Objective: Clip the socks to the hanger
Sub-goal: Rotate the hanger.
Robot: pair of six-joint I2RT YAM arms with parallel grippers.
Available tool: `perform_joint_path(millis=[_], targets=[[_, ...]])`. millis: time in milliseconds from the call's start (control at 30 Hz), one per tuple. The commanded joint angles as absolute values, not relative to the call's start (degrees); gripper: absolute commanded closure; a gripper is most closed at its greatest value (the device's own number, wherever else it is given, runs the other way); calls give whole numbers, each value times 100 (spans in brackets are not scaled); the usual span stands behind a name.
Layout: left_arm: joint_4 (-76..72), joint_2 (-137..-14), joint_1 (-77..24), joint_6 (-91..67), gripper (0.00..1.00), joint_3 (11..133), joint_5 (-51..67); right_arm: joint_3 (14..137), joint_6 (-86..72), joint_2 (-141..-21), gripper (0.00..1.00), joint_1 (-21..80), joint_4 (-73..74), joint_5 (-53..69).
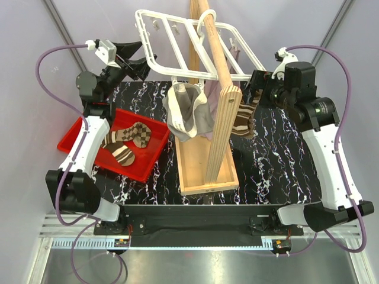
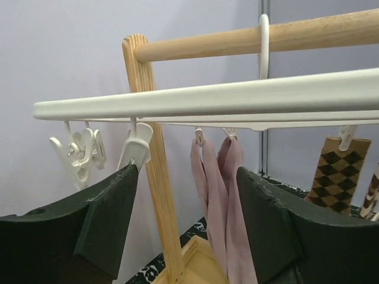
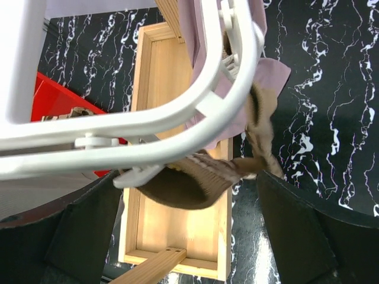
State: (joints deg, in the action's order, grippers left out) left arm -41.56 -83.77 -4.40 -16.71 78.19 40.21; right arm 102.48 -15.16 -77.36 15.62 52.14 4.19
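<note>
Black marbled table under white hanger with socks

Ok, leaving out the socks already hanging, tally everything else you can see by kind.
Checkered sock: 1
Striped sock: 1
Red tray: 1
Hanger: 1
Wooden stand: 1
Total: 5
</note>
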Motion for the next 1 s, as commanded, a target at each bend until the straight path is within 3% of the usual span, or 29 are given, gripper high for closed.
perform_joint_path(millis=[0,100,167,300,567,800,867,900,967], targets=[[-3938,-8297,-475,-1161,29,8078,3614,10196,-1380,-7445,0,1538,5036,527],[-3814,-7938,-667,-775,28,7604,2929,10099,-1380,-7348,0,1547,4975,571],[-3727,-7901,-790,-370,22,7532,2612,10037,-1371,-7321,0,1538,4948,624],[-3340,-8313,-791,-211,22,8155,2768,9949,-1380,-7286,0,1538,4940,729],[-2858,-8999,-773,-35,33,9218,3208,9879,-1362,-7111,0,1538,4983,694],[-2470,-9422,-738,272,54,9685,3243,9914,-1336,-6996,0,1547,5036,729],[-2452,-9448,-721,237,69,9738,3287,9879,-1336,-6944,0,1538,5036,712],[-2452,-9448,-721,185,82,9730,3287,9862,-1336,-6917,0,1538,5045,712],[-2461,-9396,-712,132,94,9686,3287,9835,-1336,-6873,0,1538,5071,712]])
